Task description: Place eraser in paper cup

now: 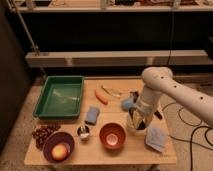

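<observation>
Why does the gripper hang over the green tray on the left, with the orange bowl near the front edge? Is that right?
Not quite. In the camera view the gripper hangs over the table's right side, far from the green tray. The orange bowl is indeed near the front edge.
</observation>
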Motion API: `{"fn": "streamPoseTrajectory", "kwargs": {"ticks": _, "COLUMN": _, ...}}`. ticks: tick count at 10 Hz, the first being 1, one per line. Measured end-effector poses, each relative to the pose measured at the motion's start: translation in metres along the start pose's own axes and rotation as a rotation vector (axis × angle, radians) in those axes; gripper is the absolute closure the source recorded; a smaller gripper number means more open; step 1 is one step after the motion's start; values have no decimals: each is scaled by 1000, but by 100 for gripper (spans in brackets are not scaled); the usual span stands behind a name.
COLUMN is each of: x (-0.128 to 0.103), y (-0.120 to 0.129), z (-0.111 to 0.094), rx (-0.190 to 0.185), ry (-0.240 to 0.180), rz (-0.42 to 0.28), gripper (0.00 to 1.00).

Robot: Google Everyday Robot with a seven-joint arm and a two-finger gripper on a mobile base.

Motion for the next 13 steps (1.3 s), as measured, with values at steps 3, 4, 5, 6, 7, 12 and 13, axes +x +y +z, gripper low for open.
{"fn": "streamPoseTrajectory", "kwargs": {"ticks": 3, "x": 2, "y": -3, "z": -1, "rx": 4, "ry": -7, "rz": -4, "gripper": 81}}
{"fn": "streamPoseTrajectory", "kwargs": {"ticks": 4, "x": 3, "y": -3, "z": 0, "rx": 3, "ry": -11, "rz": -5, "gripper": 72}}
{"fn": "streamPoseTrajectory", "kwargs": {"ticks": 5, "x": 4, "y": -4, "z": 1, "rx": 2, "ry": -16, "rz": -7, "gripper": 60}}
{"fn": "streamPoseTrajectory", "kwargs": {"ticks": 6, "x": 5, "y": -5, "z": 1, "rx": 3, "ry": -17, "rz": -8, "gripper": 48}}
{"fn": "streamPoseTrajectory", "kwargs": {"ticks": 7, "x": 5, "y": -5, "z": 1, "rx": 4, "ry": -19, "rz": -8, "gripper": 39}}
{"fn": "streamPoseTrajectory", "kwargs": {"ticks": 12, "x": 7, "y": -7, "z": -1, "rx": -1, "ry": -21, "rz": -11, "gripper": 20}}
{"fn": "streamPoseTrajectory", "kwargs": {"ticks": 13, "x": 6, "y": -5, "z": -2, "rx": -3, "ry": -20, "rz": -7, "gripper": 20}}
